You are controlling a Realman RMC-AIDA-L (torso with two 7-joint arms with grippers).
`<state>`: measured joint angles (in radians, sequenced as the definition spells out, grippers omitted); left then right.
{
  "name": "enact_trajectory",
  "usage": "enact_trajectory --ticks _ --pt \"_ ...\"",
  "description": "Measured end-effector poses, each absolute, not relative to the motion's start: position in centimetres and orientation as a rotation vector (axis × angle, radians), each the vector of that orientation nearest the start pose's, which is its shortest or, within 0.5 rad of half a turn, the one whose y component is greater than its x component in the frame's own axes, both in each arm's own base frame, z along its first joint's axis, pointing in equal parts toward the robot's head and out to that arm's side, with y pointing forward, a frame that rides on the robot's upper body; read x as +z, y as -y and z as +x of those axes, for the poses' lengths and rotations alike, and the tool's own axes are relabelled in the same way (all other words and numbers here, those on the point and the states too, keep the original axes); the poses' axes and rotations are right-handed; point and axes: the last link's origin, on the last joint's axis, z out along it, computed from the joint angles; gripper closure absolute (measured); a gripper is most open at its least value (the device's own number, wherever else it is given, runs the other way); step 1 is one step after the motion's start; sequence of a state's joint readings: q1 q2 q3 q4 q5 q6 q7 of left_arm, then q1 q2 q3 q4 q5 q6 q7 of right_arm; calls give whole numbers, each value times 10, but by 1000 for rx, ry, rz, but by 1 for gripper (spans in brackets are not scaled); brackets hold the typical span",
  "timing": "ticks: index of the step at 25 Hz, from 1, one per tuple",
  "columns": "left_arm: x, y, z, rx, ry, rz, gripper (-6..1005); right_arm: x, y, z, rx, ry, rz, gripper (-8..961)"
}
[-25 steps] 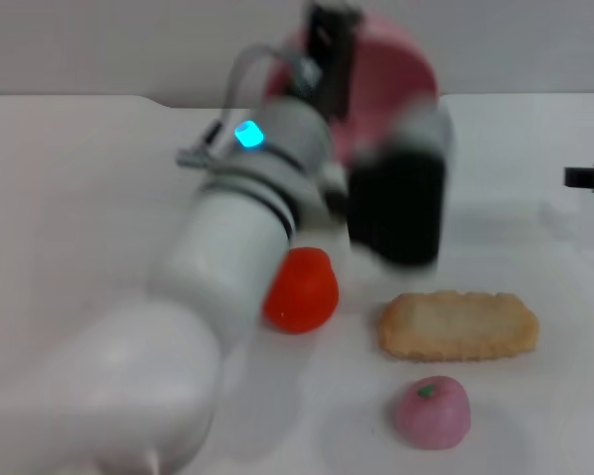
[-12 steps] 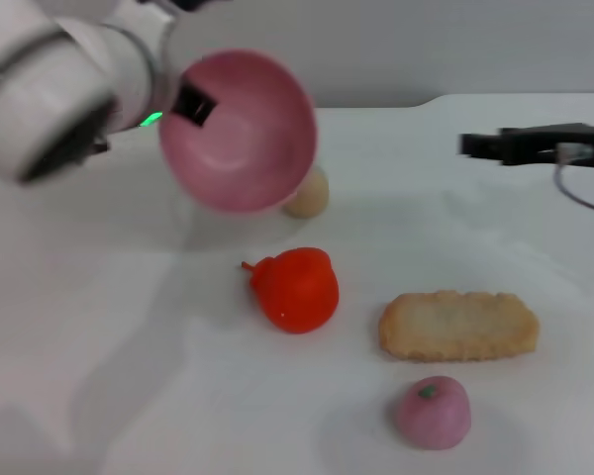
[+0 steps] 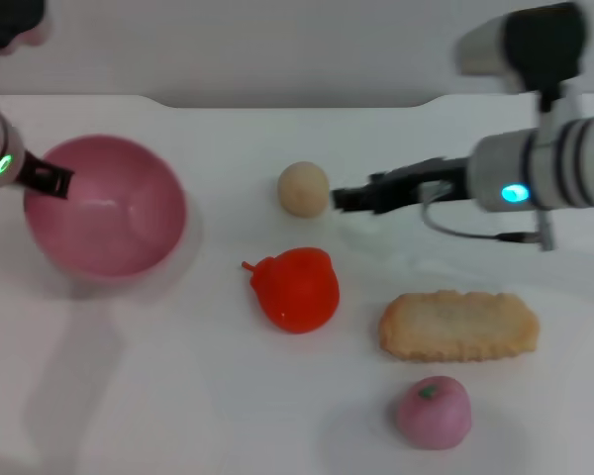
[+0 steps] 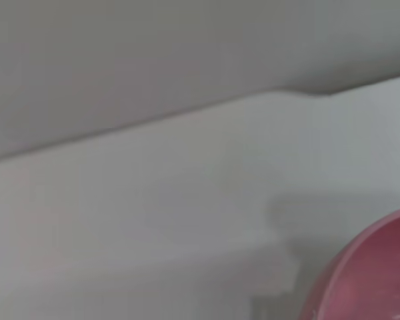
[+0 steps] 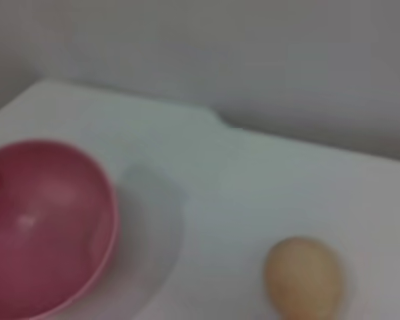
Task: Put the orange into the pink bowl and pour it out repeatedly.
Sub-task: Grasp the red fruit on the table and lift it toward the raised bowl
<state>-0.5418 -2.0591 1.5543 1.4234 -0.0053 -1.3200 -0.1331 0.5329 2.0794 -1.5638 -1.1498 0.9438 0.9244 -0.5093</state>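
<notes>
Currently the left gripper [image 3: 42,178] clamps the pink bowl [image 3: 109,213] rim; the right gripper [image 3: 348,198], state unclear, may knock the beige ball [image 3: 304,188] reaching for it.

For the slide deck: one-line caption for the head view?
Left end effector holds the empty pink bowl; right end effector reaches near the orange.

Open table [image 3: 208,396] around orange [image 3: 297,287]

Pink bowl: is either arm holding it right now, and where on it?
Yes. The left gripper holds the pink bowl by its rim on the robot's left. The right gripper holds nothing.
</notes>
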Motion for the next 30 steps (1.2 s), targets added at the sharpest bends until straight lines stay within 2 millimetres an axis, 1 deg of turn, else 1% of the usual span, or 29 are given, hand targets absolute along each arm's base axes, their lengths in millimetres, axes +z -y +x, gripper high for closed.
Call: enact_trajectory --ticks 2,6,8,11,14,20,23,28,30 --pt "43 -386 -216 435 1116 -1767 903 -67 -382 163 164 -1088 -2479 328" --pt "44 -387 -218 442 1112 -1773 902 -88 -384 151 141 -1096 -2524 327" --pt "45 -389 -216 436 1109 -1775 901 -95 -384 147 130 -1093 -2542 327" --pt "46 -393 -211 423 1099 -1780 900 -105 -383 145 103 -1082 -2556 328" --pt "46 -395 -206 419 1086 -1788 900 -115 -381 144 93 -1112 -2571 328" --pt "43 -399 -200 425 1061 -1807 898 -125 -378 147 52 -1134 -2585 327" --pt "43 -399 -199 426 1057 -1810 897 -129 -375 146 46 -1146 -2598 346" --pt "42 -399 -197 428 1055 -1815 896 -133 -373 150 5 -1173 -2593 376" --pt "41 -399 -197 430 1056 -1816 895 -133 -373 148 0 -1156 -2599 389"
